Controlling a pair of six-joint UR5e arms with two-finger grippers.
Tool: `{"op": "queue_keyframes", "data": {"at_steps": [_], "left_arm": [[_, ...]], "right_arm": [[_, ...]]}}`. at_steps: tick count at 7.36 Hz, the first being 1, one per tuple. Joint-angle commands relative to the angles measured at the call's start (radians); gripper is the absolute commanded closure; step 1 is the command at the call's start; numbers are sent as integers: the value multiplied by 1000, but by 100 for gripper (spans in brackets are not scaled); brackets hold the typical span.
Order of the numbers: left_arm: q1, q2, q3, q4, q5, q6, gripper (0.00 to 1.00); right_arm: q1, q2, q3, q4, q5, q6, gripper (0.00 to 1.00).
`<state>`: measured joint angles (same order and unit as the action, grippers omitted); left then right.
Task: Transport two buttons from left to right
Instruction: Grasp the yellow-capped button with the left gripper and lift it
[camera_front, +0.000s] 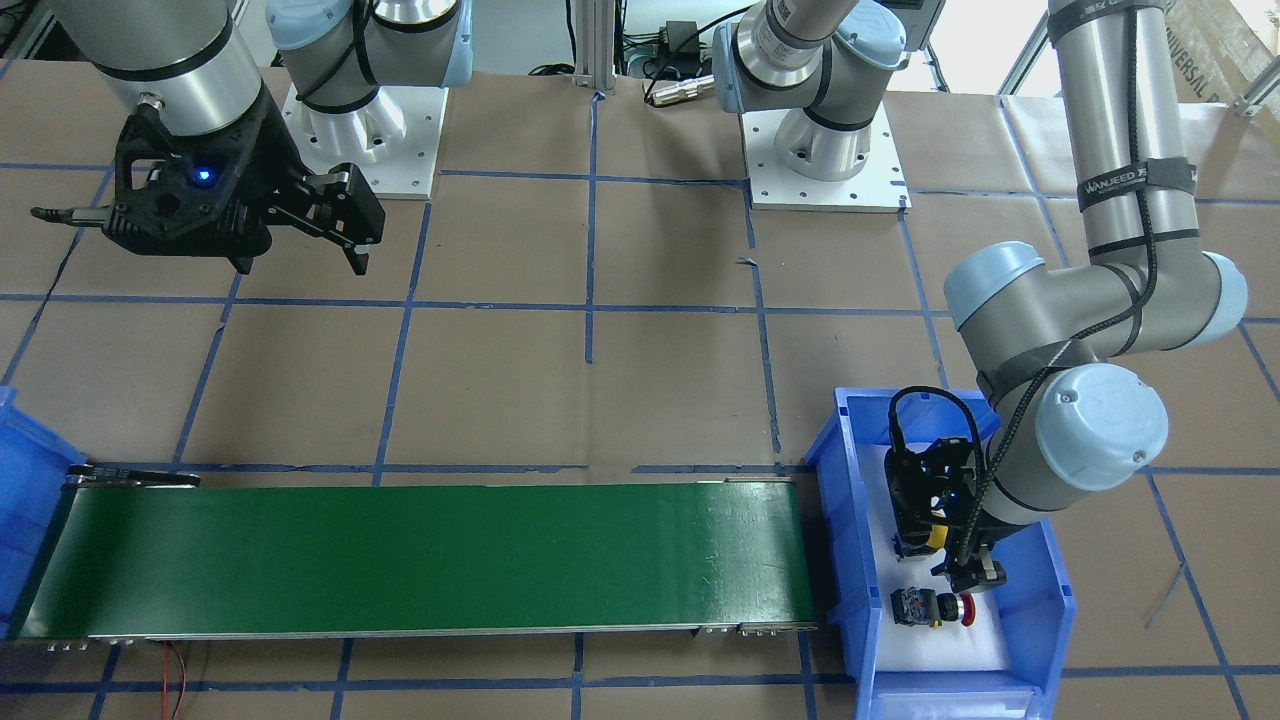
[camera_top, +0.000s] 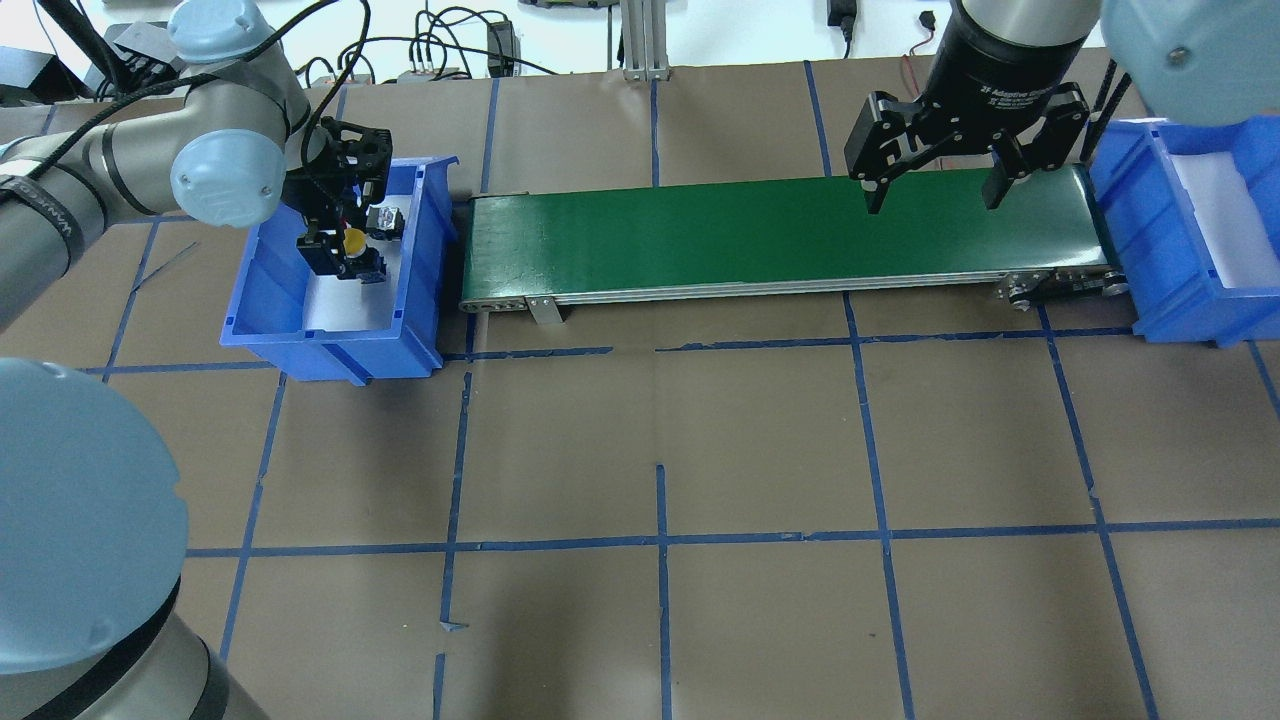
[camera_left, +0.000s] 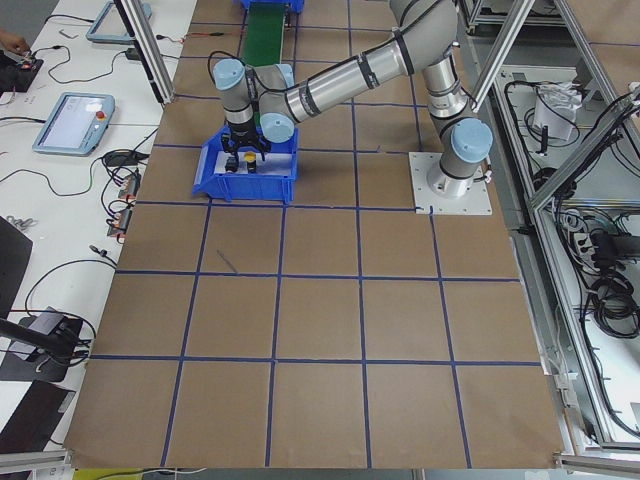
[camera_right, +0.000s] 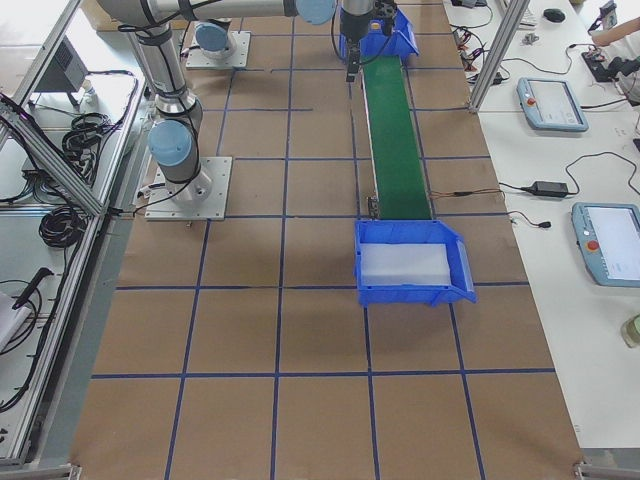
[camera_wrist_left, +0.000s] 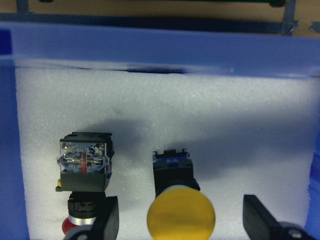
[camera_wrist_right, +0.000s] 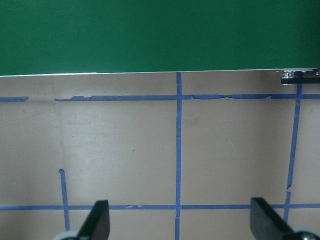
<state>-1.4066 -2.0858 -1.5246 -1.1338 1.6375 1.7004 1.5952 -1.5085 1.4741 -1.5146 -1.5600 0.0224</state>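
The yellow-capped button (camera_wrist_left: 181, 215) and the red mushroom button (camera_wrist_left: 82, 165) lie side by side on white foam in the left blue bin (camera_top: 340, 345). My left gripper (camera_wrist_left: 182, 222) is open and low inside the bin. Its fingers (camera_wrist_left: 107, 217) straddle the yellow cap without touching it. The red button is just outside that finger. In the front-facing view the yellow button (camera_front: 935, 537) sits under the left gripper (camera_front: 940, 555), and the red button (camera_front: 935, 607) is beside it. My right gripper (camera_top: 930, 195) is open and empty above the near edge of the belt's right end.
A green conveyor belt (camera_top: 780, 235) runs between the left bin and a second blue bin (camera_top: 1200, 230) at the right, which holds only white foam. The table is brown paper with blue tape lines (camera_wrist_right: 178, 150).
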Motion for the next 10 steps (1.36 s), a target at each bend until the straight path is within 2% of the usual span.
{"op": "queue_keyframes", "data": {"at_steps": [1, 2, 3, 5, 6, 9, 10], "left_arm": [[0, -3, 23, 0, -2, -1, 73], [0, -5, 53, -16, -2, 1, 79], [-12, 25, 70, -41, -7, 2, 80], [-38, 145, 89, -159, -31, -33, 80], [-69, 215, 90, -173, -42, -80, 80], [-220, 188, 78, -153, -50, -169, 80], [-254, 131, 78, -143, -47, -171, 80]], "right_arm": [[0, 1, 0, 2, 0, 1, 0], [-1, 1, 2, 5, -3, 1, 0], [-1, 1, 2, 1, -2, 1, 0], [-3, 4, 2, -4, -3, -1, 0], [-3, 2, 2, -6, 8, -1, 0], [-11, 4, 0, -12, 3, -1, 0], [-12, 4, 0, -10, -2, -1, 0]]}}
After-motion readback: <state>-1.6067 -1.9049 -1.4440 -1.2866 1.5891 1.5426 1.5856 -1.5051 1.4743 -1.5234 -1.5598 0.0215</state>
